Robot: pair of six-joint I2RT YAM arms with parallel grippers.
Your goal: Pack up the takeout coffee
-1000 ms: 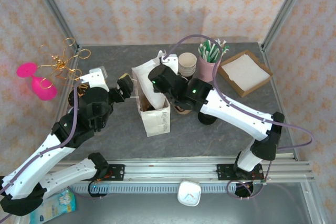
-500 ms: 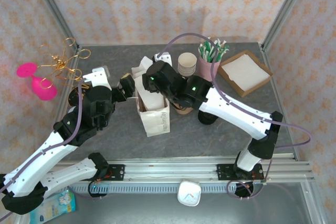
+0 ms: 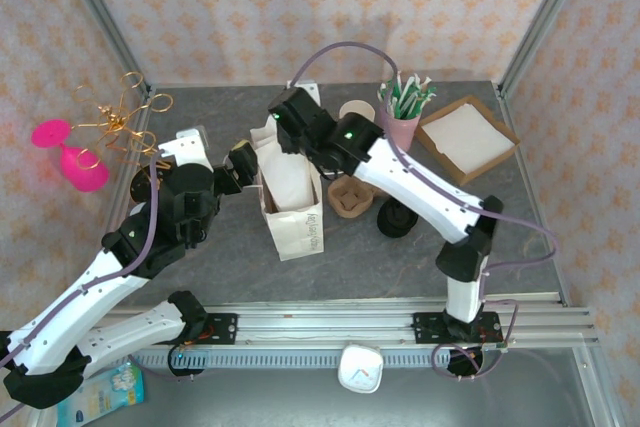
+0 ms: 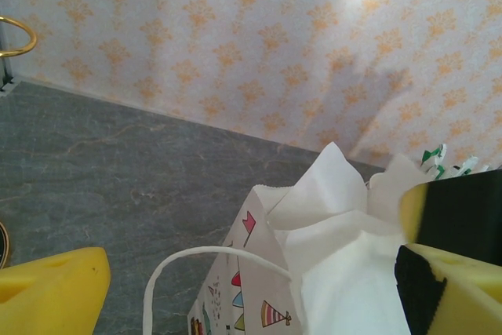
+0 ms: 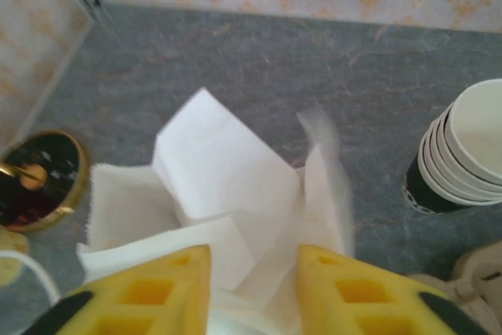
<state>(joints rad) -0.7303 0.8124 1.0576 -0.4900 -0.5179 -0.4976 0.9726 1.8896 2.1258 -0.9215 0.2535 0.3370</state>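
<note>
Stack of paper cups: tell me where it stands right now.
Top view: the stack of cups stands toward the back of the table, right of centre, just left of the pink cup of straws and right of the paper bag.

paper bag (image 3: 295, 209) upright, top rumpled | cup stack (image 5: 463, 151) nested, upright, near bag

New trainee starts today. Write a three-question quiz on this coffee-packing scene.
1. True or false: the bag stands upright.
2. The straws stand in: A the bag, B a pink cup, C a bowl.
3. Which hand is at the bag's far edge?
Key: 1 true; 2 B; 3 the right hand.
</note>
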